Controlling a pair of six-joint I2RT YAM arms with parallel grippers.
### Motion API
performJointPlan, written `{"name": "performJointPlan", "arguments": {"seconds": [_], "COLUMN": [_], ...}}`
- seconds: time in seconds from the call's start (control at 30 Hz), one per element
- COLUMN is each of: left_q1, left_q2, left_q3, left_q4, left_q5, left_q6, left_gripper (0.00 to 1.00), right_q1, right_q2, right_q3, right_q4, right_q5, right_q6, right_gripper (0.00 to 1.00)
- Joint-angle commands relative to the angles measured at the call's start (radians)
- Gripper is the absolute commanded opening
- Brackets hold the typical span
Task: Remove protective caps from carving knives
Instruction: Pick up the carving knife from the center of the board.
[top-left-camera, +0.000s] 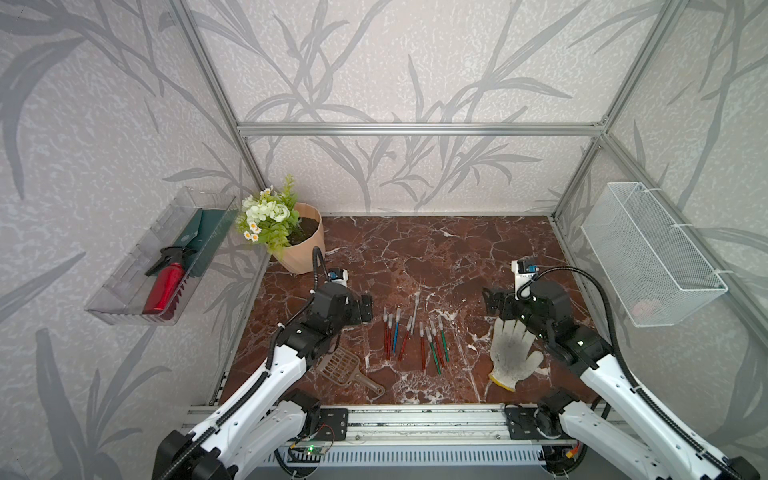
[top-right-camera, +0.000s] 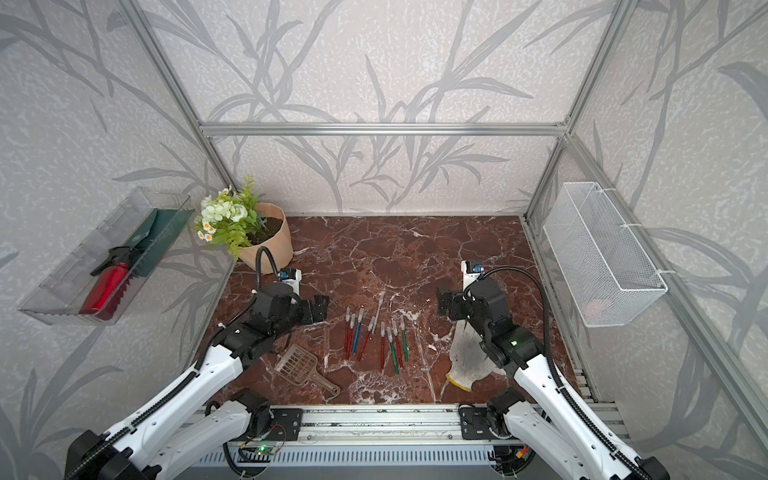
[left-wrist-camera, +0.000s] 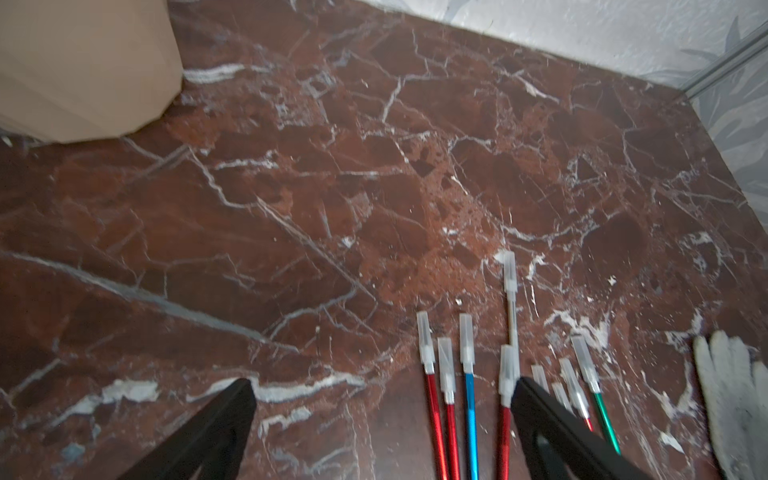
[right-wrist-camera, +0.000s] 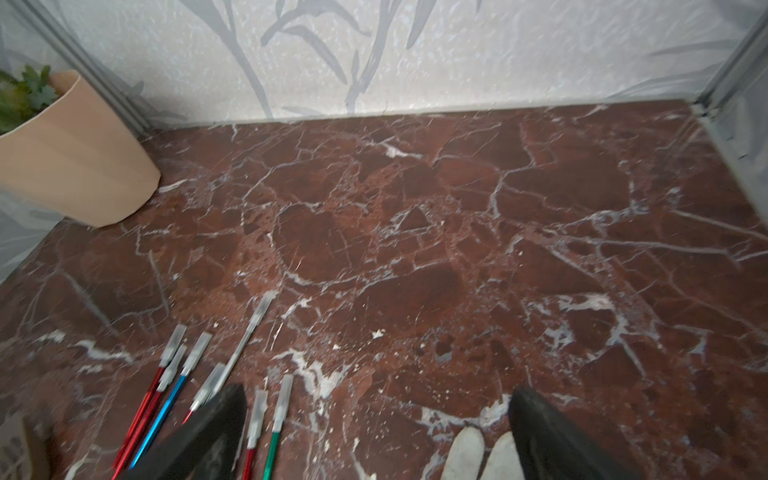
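Several carving knives (top-left-camera: 396, 332) (top-right-camera: 356, 336) with red, blue and green handles lie side by side mid-table in both top views. Each far end carries a translucent protective cap (left-wrist-camera: 466, 336) (right-wrist-camera: 286, 395). One silver-grey knife (left-wrist-camera: 510, 299) (right-wrist-camera: 253, 328) reaches farther back than the others. My left gripper (top-left-camera: 362, 308) (left-wrist-camera: 383, 384) hovers open just left of the row; in its wrist view four handles (left-wrist-camera: 469, 415) show between the fingers below. My right gripper (top-left-camera: 492, 300) (right-wrist-camera: 379, 392) hovers open to the right of the row, over the glove's fingertips. Neither holds anything.
A dirty white glove (top-left-camera: 513, 353) lies right of the knives, partly under the right arm. A brown slotted scoop (top-left-camera: 340, 365) lies front left. A potted plant (top-left-camera: 305, 245) stands back left. A clear tray (top-left-camera: 124, 291) and a wire basket (top-left-camera: 648, 253) hang on the side walls.
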Motion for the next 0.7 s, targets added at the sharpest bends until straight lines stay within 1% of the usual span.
{"name": "performJointPlan", "arguments": {"seconds": [0.0, 0.1, 0.13, 0.2, 0.27, 0.33, 0.5, 0.6, 0.67], "left_q1": [-0.021, -0.037, -0.042, -0.054, -0.066, -0.082, -0.129, -0.158, -0.177], "left_q2": [-0.001, 0.011, 0.012, 0.014, 0.010, 0.007, 0.041, 0.071, 0.098], "left_q3": [0.042, 0.046, 0.042, 0.035, 0.024, 0.020, 0.045, 0.054, 0.056], "left_q4": [-0.146, -0.190, -0.199, -0.221, -0.228, -0.241, -0.288, -0.285, -0.268], "left_q5": [0.045, 0.058, 0.059, 0.042, 0.041, 0.028, 0.005, 0.022, 0.044], "left_q6": [-0.092, -0.115, -0.127, -0.162, -0.177, -0.188, -0.184, -0.198, -0.200], "left_gripper": [0.99, 0.99, 0.99, 0.99, 0.99, 0.99, 0.99, 0.98, 0.92], "right_q1": [0.013, 0.032, 0.040, 0.048, 0.049, 0.049, 0.048, 0.052, 0.063], "right_q2": [0.019, 0.011, 0.003, -0.017, -0.040, -0.040, -0.023, 0.005, 0.010], "right_q3": [0.028, 0.010, 0.000, -0.009, -0.013, -0.010, -0.029, -0.029, -0.042], "right_q4": [-0.120, -0.114, -0.115, -0.138, -0.168, -0.195, -0.199, -0.220, -0.209], "right_q5": [-0.170, -0.195, -0.179, -0.109, -0.098, -0.111, -0.206, -0.228, -0.252], "right_q6": [0.039, 0.036, 0.028, 0.047, 0.062, 0.073, 0.100, 0.110, 0.104], "right_gripper": [0.99, 0.99, 0.99, 0.99, 0.99, 0.99, 0.99, 0.99, 0.99]}}
